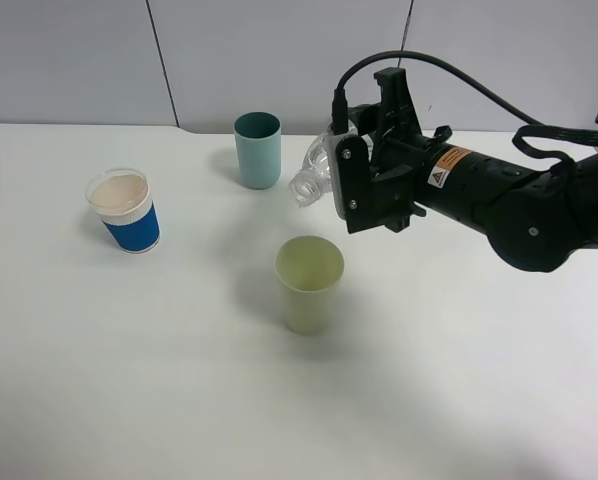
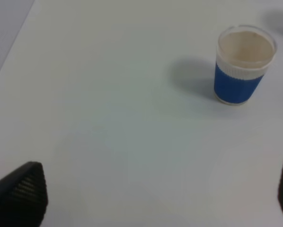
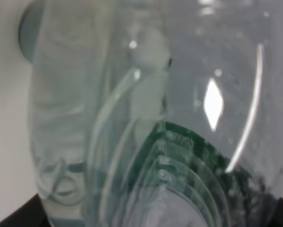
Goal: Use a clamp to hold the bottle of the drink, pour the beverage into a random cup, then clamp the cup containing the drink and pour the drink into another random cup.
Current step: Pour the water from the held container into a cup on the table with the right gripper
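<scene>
- Right clamp (image 1: 345, 182) reaches in from the right on its black arm, held above the white table (image 1: 459, 400), jaws closed on the bottle (image 1: 310, 180)
- Bottle is tipped well over, nearly on its side; its clear ribbed end sticks out to the left of the jaws, the rest is hidden behind the clamp body
- Right wrist view: bottle fills the frame, pressed close to the camera, dark green label (image 3: 189, 156) showing through the clear plastic; liquid level not readable
- Teal cup (image 1: 257, 149) stands upright at the far middle, just left of the bottle's free end, apart from it
- Yellow-green cup (image 1: 309, 284) stands upright nearer than the clamp and a little to its left; contents cannot be told
- Blue-sleeved cup (image 1: 127, 212) stands upright at the left, well apart from the clamp and bottle, beige inside showing
- Left clamp (image 2: 153, 198) seen only in its wrist view: two dark fingertips (image 2: 23, 194) spread wide, nothing between them, bare table below, blue-sleeved cup ahead of it
</scene>
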`<state>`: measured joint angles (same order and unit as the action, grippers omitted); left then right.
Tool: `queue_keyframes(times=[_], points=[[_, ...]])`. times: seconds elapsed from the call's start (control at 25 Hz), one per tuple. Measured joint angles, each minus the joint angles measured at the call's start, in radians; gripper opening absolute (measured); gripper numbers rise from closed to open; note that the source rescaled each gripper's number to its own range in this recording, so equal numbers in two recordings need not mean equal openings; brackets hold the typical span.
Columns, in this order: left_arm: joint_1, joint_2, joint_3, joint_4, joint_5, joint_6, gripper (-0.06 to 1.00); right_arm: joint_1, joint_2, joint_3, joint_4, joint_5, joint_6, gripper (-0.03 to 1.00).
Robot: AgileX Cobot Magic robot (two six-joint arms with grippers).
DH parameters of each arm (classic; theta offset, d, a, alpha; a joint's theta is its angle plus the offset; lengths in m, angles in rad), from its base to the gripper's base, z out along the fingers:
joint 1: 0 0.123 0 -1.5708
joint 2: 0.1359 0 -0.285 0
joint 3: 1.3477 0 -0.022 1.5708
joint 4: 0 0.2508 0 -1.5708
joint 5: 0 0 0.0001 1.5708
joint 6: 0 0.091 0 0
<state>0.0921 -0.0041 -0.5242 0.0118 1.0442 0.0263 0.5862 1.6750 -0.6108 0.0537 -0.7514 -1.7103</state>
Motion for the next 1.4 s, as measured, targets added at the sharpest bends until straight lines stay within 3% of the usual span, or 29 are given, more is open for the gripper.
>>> queue_keyframes(times=[0.68,1.4], points=[[0.000,0.000,0.000,0.000,0.000,0.000,0.98,0.000,0.000,0.000,-0.009,-0.052,0.080,0.00],[0.000,0.000,0.000,0.000,0.000,0.000,0.98,0.000,0.000,0.000,-0.054,-0.018,-0.047,0.00]])
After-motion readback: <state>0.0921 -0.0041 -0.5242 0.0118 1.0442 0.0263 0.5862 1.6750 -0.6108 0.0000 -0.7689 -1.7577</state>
